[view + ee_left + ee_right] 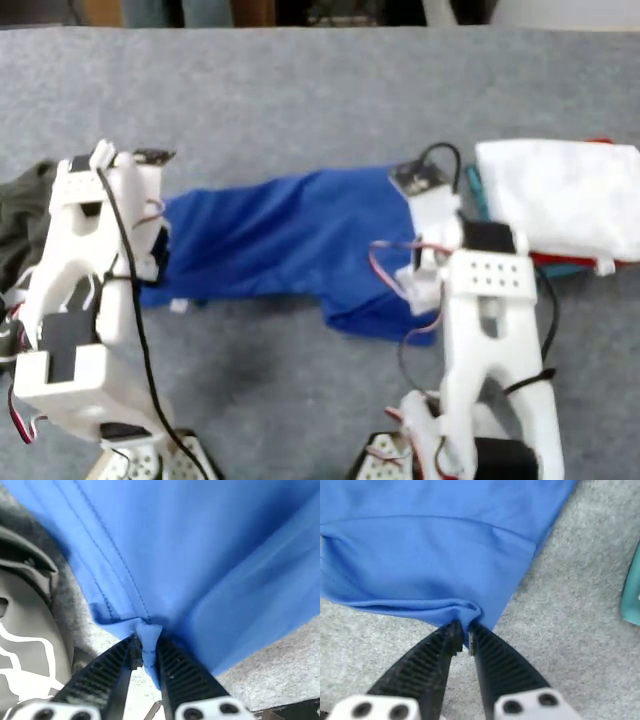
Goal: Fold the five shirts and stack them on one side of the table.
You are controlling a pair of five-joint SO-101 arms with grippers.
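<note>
step in hand: folding the blue shirt (290,240), which lies mid-way across the table (300,90) with its long axis running arm to arm; which end is the collar cannot be told. the left gripper (145,652) is pinched on fabric at one end, the right gripper (463,632) at the other. the next move likely calls for both to lift and carry their edges over evenly.

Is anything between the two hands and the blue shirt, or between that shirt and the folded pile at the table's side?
Nothing visible. The left hand and right hand each pinch an edge of the blue shirt. Toward the folded pile, just the right arm itself sits between.
</note>
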